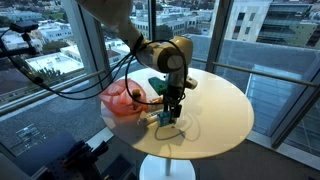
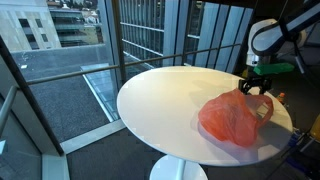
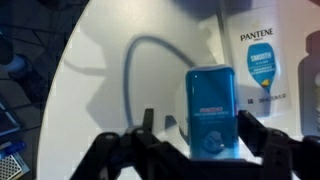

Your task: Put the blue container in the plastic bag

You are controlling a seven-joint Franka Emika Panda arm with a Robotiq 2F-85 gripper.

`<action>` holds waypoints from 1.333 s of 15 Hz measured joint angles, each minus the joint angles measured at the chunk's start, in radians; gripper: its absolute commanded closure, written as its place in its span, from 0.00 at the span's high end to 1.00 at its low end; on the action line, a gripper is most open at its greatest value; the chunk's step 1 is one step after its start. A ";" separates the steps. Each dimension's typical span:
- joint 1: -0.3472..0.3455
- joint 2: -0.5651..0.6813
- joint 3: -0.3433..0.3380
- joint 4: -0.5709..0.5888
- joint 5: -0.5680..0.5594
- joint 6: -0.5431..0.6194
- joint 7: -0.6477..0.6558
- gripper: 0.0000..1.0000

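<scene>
The blue container (image 3: 210, 95) stands upright on the round white table (image 1: 215, 105), seen from above in the wrist view. My gripper (image 3: 198, 125) is open, with one finger on each side of the container and a gap only to the left one. In an exterior view the gripper (image 1: 172, 108) hangs low over the container (image 1: 163, 118), just beside the red plastic bag (image 1: 125, 100). In an exterior view the bag (image 2: 235, 118) lies crumpled on the table's near side, with the gripper (image 2: 255, 88) behind it; the container is hidden there.
A white Pantene box (image 3: 262, 60) lies next to the container. A thin grey looped shadow (image 3: 130, 70) lies on the table. Black cables hang off the arm (image 1: 60, 75). Window railings surround the table (image 2: 160, 100).
</scene>
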 measured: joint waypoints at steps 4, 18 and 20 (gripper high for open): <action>0.002 0.006 -0.004 0.009 0.000 0.000 0.005 0.21; 0.104 -0.237 0.030 0.012 -0.020 -0.157 0.023 0.18; 0.118 -0.283 0.053 -0.001 -0.035 -0.180 0.025 0.18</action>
